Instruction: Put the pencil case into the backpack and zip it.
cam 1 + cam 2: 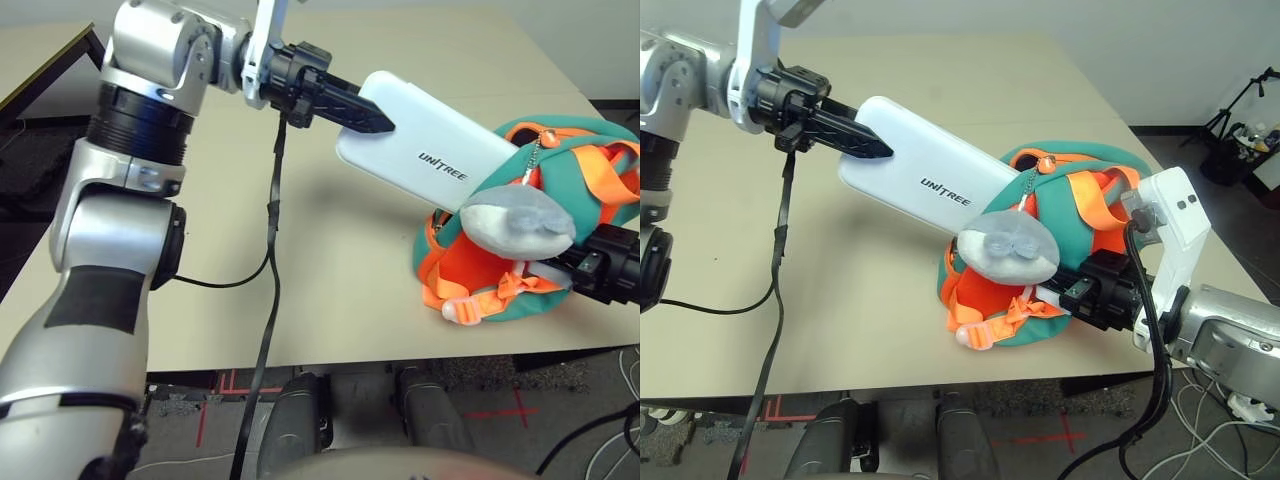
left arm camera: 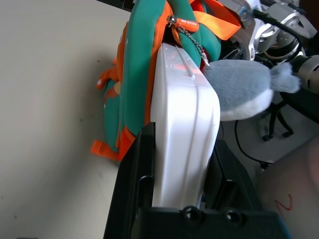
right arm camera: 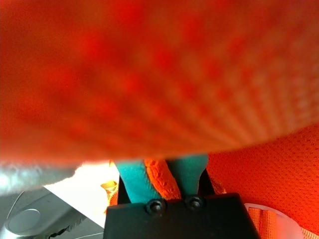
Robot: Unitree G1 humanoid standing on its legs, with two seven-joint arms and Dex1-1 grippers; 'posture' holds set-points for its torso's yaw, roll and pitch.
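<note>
Right gripper lower right, clamped on teal backpack fabric, left gripper upper left, gripping white pencil case, far end entering backpack opening, tan table.

The beige table bears the teal backpack.

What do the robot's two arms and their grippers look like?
Both arms have silver shells with black ribbed joints. The left gripper has two black tapered fingers on a white bracket; a black cable hangs beneath it. The right gripper is black too, behind a white bracket with black cables.
</note>
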